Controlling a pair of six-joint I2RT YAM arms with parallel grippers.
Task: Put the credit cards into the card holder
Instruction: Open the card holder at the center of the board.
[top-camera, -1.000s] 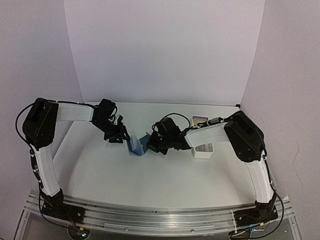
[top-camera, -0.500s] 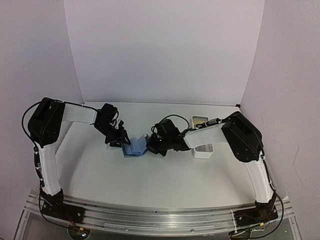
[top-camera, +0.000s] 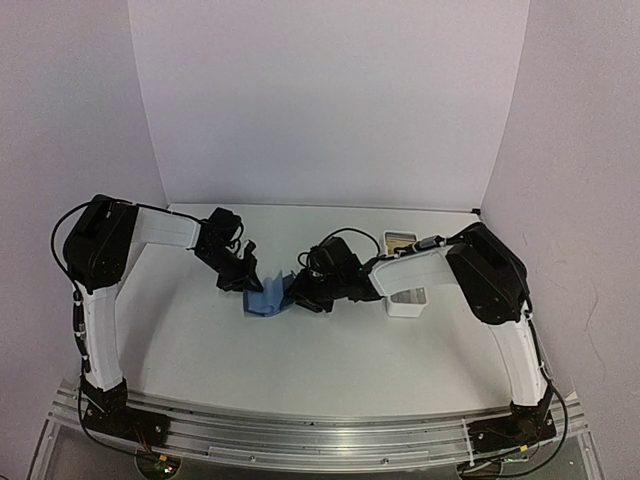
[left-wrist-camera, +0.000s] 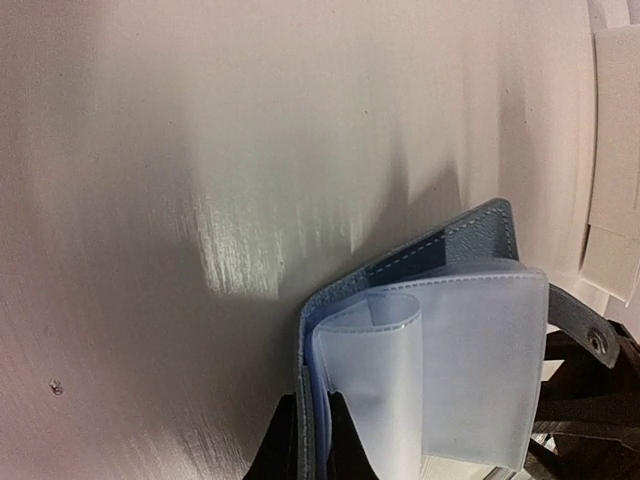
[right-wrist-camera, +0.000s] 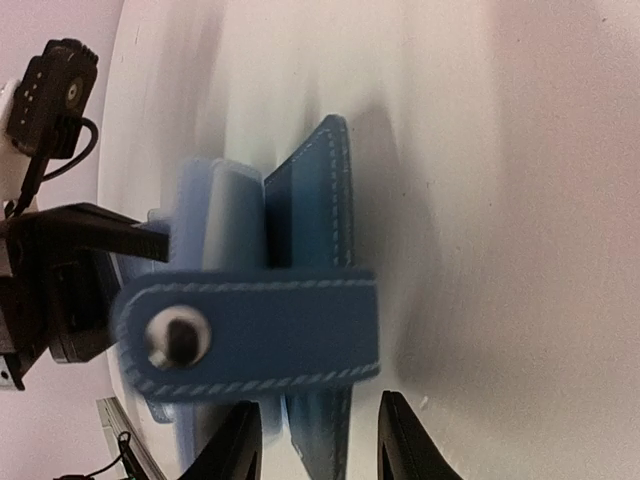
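The blue card holder (top-camera: 268, 297) lies open on the table between the two grippers. My left gripper (top-camera: 247, 279) is shut on the edge of its cover; in the left wrist view the fingertips (left-wrist-camera: 313, 410) pinch that cover beside the clear sleeves (left-wrist-camera: 470, 370). My right gripper (top-camera: 305, 291) is open. Its fingers (right-wrist-camera: 315, 425) straddle the other cover flap (right-wrist-camera: 318, 200) with gaps on both sides, just below the snap tab (right-wrist-camera: 250, 335). A tan credit card (top-camera: 400, 239) shows at the far end of the white tray. Other cards cannot be made out.
The long white tray (top-camera: 405, 300) stands just right of the right gripper, under that arm's forearm. White walls close the table at the back and on both sides. Bare tabletop lies in front of the card holder.
The left gripper has closed on the card holder's cover. The right gripper has opened and let go of it. The holder has dropped from standing to lying flatter.
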